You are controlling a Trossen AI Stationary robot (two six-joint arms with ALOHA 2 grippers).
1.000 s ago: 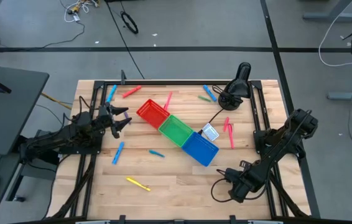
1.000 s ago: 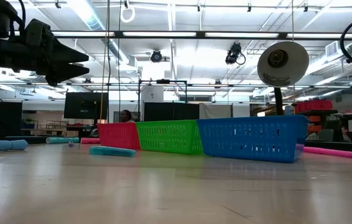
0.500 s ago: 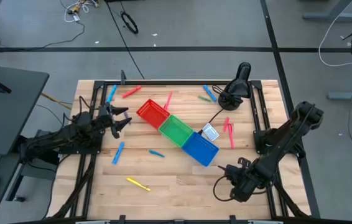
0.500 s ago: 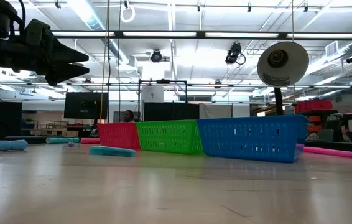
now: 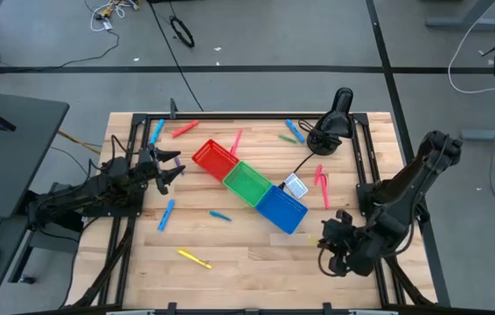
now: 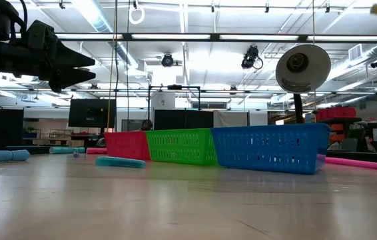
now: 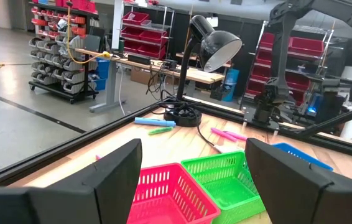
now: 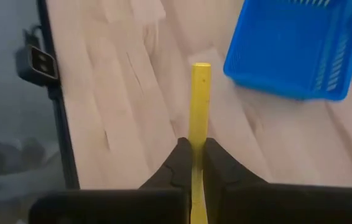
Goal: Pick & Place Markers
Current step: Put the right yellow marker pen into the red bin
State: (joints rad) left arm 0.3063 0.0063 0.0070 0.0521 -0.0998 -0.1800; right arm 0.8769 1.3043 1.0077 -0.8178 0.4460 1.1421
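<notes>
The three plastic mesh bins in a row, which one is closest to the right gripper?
The blue plastic mesh bin, at the row's end toward the right gripper, which holds a yellow marker. The green bin sits in the middle and the red bin farthest away.

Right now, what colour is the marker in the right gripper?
Yellow marker, pinched in the right gripper; clearest in the right wrist view.

High cam: straight down, far, covers the whole wooden slatted surface [image 5: 230,245]. Low cam: at surface height, level, close behind the blue plastic mesh bin [image 6: 268,148]. Left wrist cam faces the black desk lamp [image 7: 210,50]; right wrist cam looks down, near. All share the bin row.
</notes>
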